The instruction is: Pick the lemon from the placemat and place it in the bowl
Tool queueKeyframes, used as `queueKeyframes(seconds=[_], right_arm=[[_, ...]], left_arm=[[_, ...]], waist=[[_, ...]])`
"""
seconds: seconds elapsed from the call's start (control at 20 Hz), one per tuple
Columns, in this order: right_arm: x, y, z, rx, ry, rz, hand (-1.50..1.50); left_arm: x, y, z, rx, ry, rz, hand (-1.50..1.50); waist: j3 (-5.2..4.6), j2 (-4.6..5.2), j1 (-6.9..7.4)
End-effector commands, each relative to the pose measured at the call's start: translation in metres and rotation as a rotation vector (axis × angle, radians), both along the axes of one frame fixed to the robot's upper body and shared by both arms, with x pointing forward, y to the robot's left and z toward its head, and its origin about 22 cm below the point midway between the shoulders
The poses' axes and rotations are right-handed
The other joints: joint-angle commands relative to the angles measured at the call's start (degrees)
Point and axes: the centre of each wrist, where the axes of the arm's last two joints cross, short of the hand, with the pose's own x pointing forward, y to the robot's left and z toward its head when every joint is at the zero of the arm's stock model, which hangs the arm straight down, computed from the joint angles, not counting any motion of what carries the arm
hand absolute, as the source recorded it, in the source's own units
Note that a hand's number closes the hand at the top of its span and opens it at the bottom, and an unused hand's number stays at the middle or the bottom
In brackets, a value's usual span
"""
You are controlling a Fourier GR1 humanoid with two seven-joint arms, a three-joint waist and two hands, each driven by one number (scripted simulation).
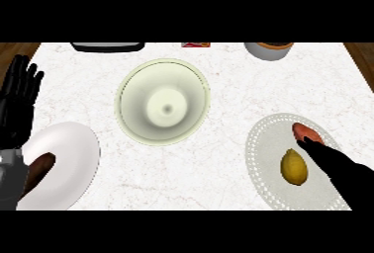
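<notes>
A yellow lemon (pixel 294 167) lies on the round white lacy placemat (pixel 272 190) at the right of the counter. My right hand (pixel 335 163) comes in from the lower right, its straight dark fingers reaching over the mat just right of the lemon, fingertips near an orange-red item (pixel 304 130) at the mat's upper part. Whether it touches the lemon I cannot tell. The pale green bowl (pixel 164 101) sits at the counter's middle, with nothing in it. My left hand (pixel 18 96) rests open at the left edge, fingers up.
A white plate (pixel 70 158) with a brown item (pixel 40 168) on it lies at the lower left. Along the far edge are a dark tray (pixel 107 47), a small red packet (pixel 196 44) and a grey cup (pixel 269 50). Wooden strips border both sides.
</notes>
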Motion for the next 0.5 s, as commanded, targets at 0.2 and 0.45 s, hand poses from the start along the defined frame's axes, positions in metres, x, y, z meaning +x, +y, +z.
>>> queueKeyframes(seconds=[0.2, 0.45], right_arm=[[-0.003, -0.009, -0.051, -0.011, -0.004, 0.009, -1.5], [0.015, -0.017, -0.04, 0.038, -0.027, 0.034, -1.5]], left_arm=[[-0.012, -0.003, -0.005, -0.003, -0.013, 0.007, 0.0], [-0.029, 0.004, 0.009, 0.009, -0.002, -0.003, 0.0]], waist=[[0.01, -0.04, -0.03], [0.0, -0.07, 0.25]])
